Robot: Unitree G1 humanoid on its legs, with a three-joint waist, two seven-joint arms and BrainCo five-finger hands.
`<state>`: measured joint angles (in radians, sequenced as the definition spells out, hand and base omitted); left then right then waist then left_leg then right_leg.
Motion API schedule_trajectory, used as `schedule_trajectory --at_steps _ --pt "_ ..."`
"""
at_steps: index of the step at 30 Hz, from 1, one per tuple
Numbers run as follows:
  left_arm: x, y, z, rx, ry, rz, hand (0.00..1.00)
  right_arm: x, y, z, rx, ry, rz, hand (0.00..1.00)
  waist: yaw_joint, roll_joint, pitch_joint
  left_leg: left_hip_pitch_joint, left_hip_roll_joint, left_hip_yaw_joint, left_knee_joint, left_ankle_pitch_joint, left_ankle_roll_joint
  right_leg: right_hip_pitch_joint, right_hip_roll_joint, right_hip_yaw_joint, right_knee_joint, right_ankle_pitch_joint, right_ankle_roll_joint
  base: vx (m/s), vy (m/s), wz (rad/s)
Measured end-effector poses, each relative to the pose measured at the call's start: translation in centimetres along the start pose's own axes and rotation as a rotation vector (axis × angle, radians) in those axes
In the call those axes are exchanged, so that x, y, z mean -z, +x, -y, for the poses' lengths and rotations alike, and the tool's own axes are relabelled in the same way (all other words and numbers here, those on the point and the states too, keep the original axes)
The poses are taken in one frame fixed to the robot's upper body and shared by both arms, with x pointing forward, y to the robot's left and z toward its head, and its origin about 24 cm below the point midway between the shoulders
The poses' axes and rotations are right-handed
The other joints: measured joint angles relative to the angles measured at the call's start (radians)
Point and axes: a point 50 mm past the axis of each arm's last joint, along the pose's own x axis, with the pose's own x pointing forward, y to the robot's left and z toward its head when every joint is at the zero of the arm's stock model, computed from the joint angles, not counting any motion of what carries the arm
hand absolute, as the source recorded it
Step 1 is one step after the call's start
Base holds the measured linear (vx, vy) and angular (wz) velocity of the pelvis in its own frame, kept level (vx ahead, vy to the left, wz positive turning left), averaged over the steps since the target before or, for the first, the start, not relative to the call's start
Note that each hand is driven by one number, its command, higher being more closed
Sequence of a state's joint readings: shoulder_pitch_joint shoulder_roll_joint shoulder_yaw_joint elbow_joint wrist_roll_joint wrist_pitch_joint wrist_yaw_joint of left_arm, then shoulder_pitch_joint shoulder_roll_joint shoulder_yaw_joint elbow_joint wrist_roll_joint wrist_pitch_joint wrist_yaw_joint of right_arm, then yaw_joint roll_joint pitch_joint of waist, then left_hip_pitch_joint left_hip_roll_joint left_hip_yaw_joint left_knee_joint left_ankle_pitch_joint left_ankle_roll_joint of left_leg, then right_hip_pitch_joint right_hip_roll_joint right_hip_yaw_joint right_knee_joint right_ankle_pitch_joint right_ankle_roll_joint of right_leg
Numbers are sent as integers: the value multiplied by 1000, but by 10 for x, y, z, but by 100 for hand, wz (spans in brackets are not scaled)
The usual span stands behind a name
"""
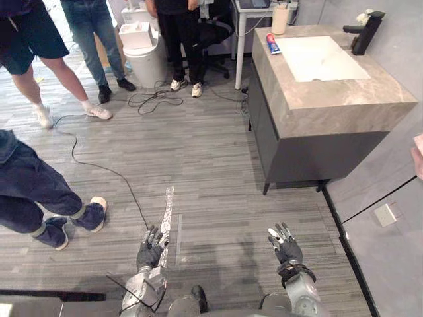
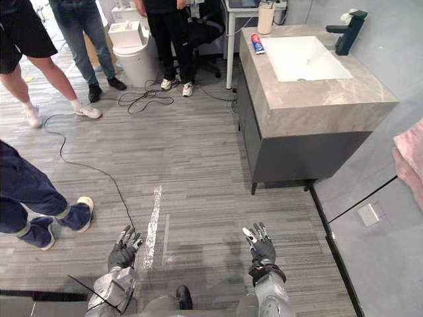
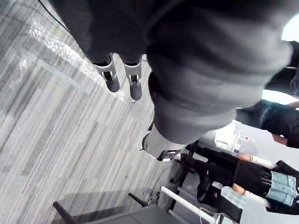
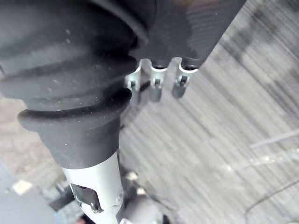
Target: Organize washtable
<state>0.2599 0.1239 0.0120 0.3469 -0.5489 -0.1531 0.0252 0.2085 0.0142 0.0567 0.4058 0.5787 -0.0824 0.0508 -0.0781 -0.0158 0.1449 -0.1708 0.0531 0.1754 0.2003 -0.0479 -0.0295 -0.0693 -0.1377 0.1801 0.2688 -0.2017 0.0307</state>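
Observation:
The washtable [image 1: 330,105] stands at the upper right, a grey stone top with a white sink [image 1: 317,58] set in it. A red and blue tube [image 1: 272,44] lies on the counter left of the sink. A black faucet [image 1: 365,32] rises at the sink's right side, and a beige cup [image 1: 280,18] stands at the counter's far end. My left hand [image 1: 151,248] and right hand [image 1: 285,246] hang low over the floor, well short of the washtable. Both are open with relaxed fingers and hold nothing.
Several people stand at the left and the back. A white bin [image 1: 144,51] and a black office chair [image 1: 210,33] sit behind. A silver tape strip [image 1: 167,218] and black cables [image 1: 155,99] lie on the wood floor. A pink cloth [image 2: 410,162] shows at the right edge.

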Motion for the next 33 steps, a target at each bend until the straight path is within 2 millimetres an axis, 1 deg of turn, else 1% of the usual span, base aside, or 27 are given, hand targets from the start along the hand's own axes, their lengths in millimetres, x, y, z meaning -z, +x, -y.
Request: schedule_trajectory --at_steps 1,2,3,4,6,10,12,13,17,19,20,22,23,24,25,26,27,28,29,30,31,32,33 --pt "0 0 0 0 3 1 0 0 0 0 0 -5 -4 0 -1 -5 3 0 -5 -10 -7 3 -5 0 3 16 5 -8 30 -100 -115 65" --pt "2 0 4 11 10 -4 0 -1 0 2 3 -14 -1 0 -8 -7 2 0 -13 -31 -32 16 -24 0 15 19 7 -11 34 -110 -126 61" --pt "4 0 9 28 18 -10 0 -2 1 1 1 -24 4 0 -21 -2 1 1 -19 -45 -69 44 -21 -4 17 10 6 -12 36 -106 -113 58" --pt "5 0 12 36 21 -10 0 -4 1 1 2 -31 7 0 -22 3 3 2 -19 -50 -86 57 -19 -6 20 7 4 -12 36 -85 -78 42" --pt "8 0 20 45 13 -11 0 -5 -1 8 27 -36 10 0 -21 15 3 10 -17 -66 -142 94 -19 -2 38 3 -26 -8 30 -62 -26 16" --pt "8 0 20 45 10 -11 0 -4 -4 14 51 -29 10 0 -24 14 3 20 -18 -81 -195 132 -17 8 39 -16 -57 4 45 -5 -13 13" --pt "8 0 20 48 19 -11 0 -2 -5 16 61 -41 5 0 -21 12 2 27 -21 -91 -204 145 -9 20 35 -16 -69 6 47 65 4 18" --pt "8 0 20 49 32 -12 0 -3 -5 16 64 -55 5 0 -21 12 2 26 -28 -92 -203 158 -4 32 29 -15 -83 15 63 70 13 14" --pt "8 -1 17 38 38 -14 0 -2 -3 11 66 -60 9 0 -18 9 2 20 -44 -94 -188 166 8 48 14 -16 -101 21 75 81 15 12" --pt "8 -2 13 20 38 -12 0 -1 -3 8 57 -59 4 0 -18 7 2 -9 -48 -98 -144 158 19 47 10 -19 -105 35 92 88 3 14" --pt "4 -2 11 3 33 5 0 0 -2 4 38 -65 1 0 -17 7 3 -50 -44 -100 -80 140 35 49 13 -19 -108 49 94 86 2 14" --pt "-1 -1 13 6 28 27 0 -2 -2 -2 16 -70 12 0 -14 12 6 -96 -33 -106 6 97 36 52 27 -18 -117 65 99 40 9 6" --pt "-4 -2 13 -2 13 41 0 -4 -2 -5 3 -70 22 0 -7 15 8 -123 -17 -110 74 56 36 58 37 -19 -116 70 99 -8 56 -2" --pt "-5 -2 16 -12 -7 53 0 -7 -2 -10 -11 -66 40 0 7 22 13 -154 2 -114 142 2 29 69 43 -27 -113 69 99 -18 41 -6" --pt "-5 -3 18 -13 -17 58 0 -10 -2 -12 -18 -66 55 0 16 24 13 -169 9 -113 174 -27 30 72 45 -39 -113 66 102 -65 73 -3" --pt "-7 -2 21 -7 -23 69 0 -15 -4 -16 -30 -59 81 0 30 14 23 -182 10 -82 213 -64 22 73 31 -65 -99 23 88 -63 69 18" --pt "-9 -1 23 -1 -25 73 0 -16 -5 -18 -34 -47 90 0 30 -22 37 -174 3 -55 249 -97 31 59 0 -79 -76 -5 75 -76 113 28" --pt "-11 0 26 6 -29 79 0 -16 -7 -19 -34 -40 96 0 39 -23 48 -198 23 -26 426 -153 79 44 -13 -90 -12 -39 69 -1 86 21" --pt "-4 -6 23 -11 -34 58 0 -16 -12 -20 -45 -48 99 0 45 21 53 -150 79 -3 503 -245 66 27 18 -101 114 -60 52 29 136 1" --pt "1 -8 25 -27 -45 40 0 -17 -12 -23 -55 -50 103 0 46 23 76 -119 69 -20 496 -322 73 -59 24 -102 331 -66 54 15 126 -2" --pt "1 -8 23 -36 -41 32 0 -15 -12 -26 -62 -43 98 0 45 22 80 -113 54 -27 492 -331 85 -111 24 -97 410 -86 49 -1 144 25" --pt "2 -8 24 -34 -35 27 0 -8 -15 -27 -59 -36 71 0 36 16 82 -93 36 -34 461 -329 102 -162 39 -105 460 -107 65 13 82 32" --pt "1 -7 25 -30 -33 29 0 -5 -16 -26 -59 -33 61 0 38 9 83 -77 27 -35 436 -322 116 -183 50 -119 461 -108 67 89 83 35"
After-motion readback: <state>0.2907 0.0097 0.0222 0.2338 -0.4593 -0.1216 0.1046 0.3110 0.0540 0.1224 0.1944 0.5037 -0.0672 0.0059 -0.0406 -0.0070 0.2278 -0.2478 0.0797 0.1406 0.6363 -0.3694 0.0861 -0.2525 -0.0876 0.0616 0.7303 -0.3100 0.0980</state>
